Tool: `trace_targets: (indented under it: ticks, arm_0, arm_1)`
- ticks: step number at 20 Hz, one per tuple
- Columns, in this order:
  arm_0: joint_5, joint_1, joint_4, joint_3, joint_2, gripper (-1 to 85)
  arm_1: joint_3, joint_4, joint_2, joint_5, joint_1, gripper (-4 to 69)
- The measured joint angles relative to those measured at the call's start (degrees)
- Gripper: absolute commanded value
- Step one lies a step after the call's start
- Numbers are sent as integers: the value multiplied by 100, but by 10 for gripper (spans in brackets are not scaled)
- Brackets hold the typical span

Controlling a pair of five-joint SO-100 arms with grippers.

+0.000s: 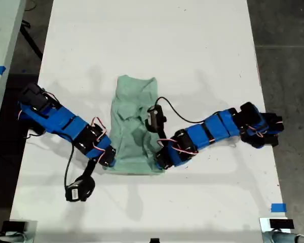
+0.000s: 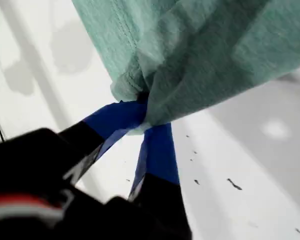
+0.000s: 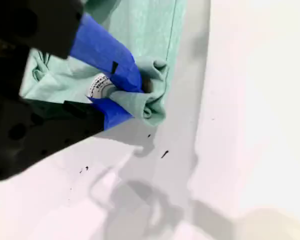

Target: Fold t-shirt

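the t-shirt [image 1: 134, 126] sits in the middle of the white table [image 1: 152, 45], bunched into a narrow strip that runs away from the camera in the exterior view. its far end is a fairly neat folded edge, and the near end is a rumpled hem well back from the front of the table. the cloth is pale mint green, no print, with plenty of creases down the middle.

both of my grippers are at that near hem, 1 on each corner. my first gripper [image 2: 142, 117] has its blue-taped jaws squeezed nearly together on a gathered corner of the t-shirt [image 2: 200, 55], with the fabric puckered right where they meet. my second gripper [image 3: 125, 95] is pinched down on another corner of the t-shirt [image 3: 150, 45], with the cloth wadded up between and around the blue tips.

can't really tell from the wrist views which arm is which in the exterior view. there, 1 blue arm [image 1: 66, 124] reaches in from the exterior view's left and another blue arm [image 1: 218, 129] from the exterior view's right, both ending at the near corners of the cloth. a bit of blue tape [image 1: 278, 207] is stuck on the table near the exterior view's lower right corner.
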Motion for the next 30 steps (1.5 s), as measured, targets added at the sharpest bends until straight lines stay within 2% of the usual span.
trace_targets:
  ticks: [3,7,13,18,23,27,28,29,30]
  arm_0:
    - [-62,176,229,-466,0,0]
    - [272,-35,686,-527,123,0]
    - [1538,-1846,1477,-536,870,0]
    - [2461,-3454,1521,-510,888,0]
    - [2698,-4263,1521,-343,844,0]
    - [2971,-4685,1222,-246,536,12]
    - [3006,-4772,1178,-246,501,62]
    - [3076,-4878,1151,-246,501,156]
    - [3155,-5036,1151,-246,510,205]
  arm_1:
    - [-35,-193,0,35,-114,-10]
    - [-35,-149,0,-571,360,-10]
    - [-35,246,369,-1802,1881,-10]
    - [-35,404,492,-2443,2751,-11]
    - [-35,404,492,-2760,3296,-11]
    - [-9,387,492,-2856,3674,-13]
    - [0,316,492,-2865,3762,55]
    - [9,272,492,-2883,3850,183]
    - [9,272,492,-2883,3946,244]
